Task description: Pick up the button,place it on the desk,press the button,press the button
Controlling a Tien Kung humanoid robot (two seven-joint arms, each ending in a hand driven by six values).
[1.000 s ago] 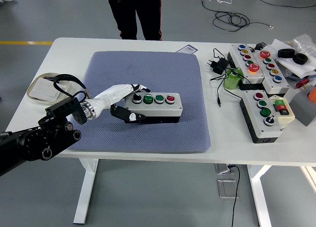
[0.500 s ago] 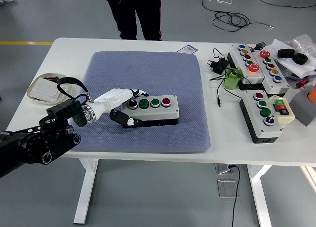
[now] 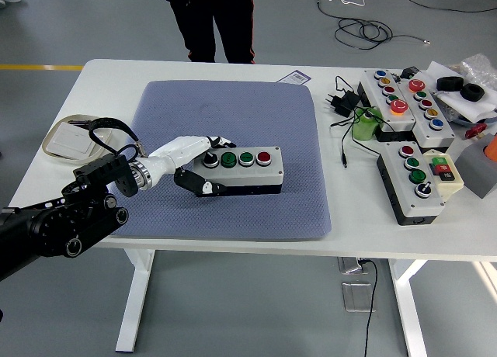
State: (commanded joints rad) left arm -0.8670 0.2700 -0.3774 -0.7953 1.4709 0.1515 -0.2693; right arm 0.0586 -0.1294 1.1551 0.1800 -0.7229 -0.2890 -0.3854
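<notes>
A grey button box (image 3: pixel 242 171) with a black knob, two green buttons and a red button on top lies on the blue-grey mat (image 3: pixel 233 116). My left hand (image 3: pixel 203 164), white with black fingertips, grips the box's left end: fingers lie over the top beside the black knob, the thumb presses the front side. The box lies flat. The right arm is out of the picture.
Four more button boxes (image 3: pixel 408 101) (image 3: pixel 415 178) sit at the table's right with a green cylinder (image 3: pixel 365 126), a power plug and cable (image 3: pixel 342 105). A white flat object lies at the left. A person in black trousers (image 3: pixel 213 19) stands at the far side.
The left hand shifted the held box first a little left and toward the near edge, then back slightly right and away. Nothing else moved.
</notes>
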